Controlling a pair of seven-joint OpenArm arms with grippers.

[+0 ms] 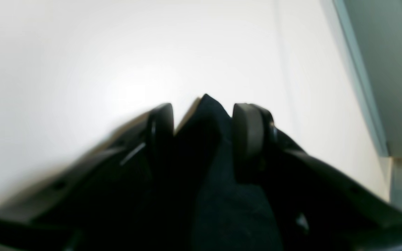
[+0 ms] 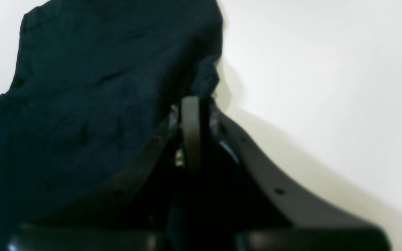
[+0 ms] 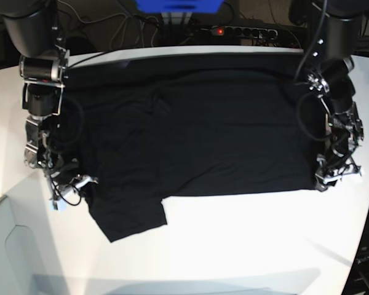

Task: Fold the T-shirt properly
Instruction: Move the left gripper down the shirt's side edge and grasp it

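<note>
On the white surface (image 3: 246,246) the T-shirt (image 3: 197,129) lies spread, my left claw (image 1: 202,120) still closing on one near corner and right claw (image 2: 192,115) clamped on the other, so I judge the next move must lift both together for the first fold.

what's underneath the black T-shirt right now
The plain black cotton T-shirt lies spread on a white table, which shows bare all around it. Whatever else might sit beneath the cloth is covered and cannot be seen.

T-shirt (image 3: 197,135) | plain black, soft thin fabric | spread mostly flat across the white table | one short sleeve juts toward the near edge
</note>
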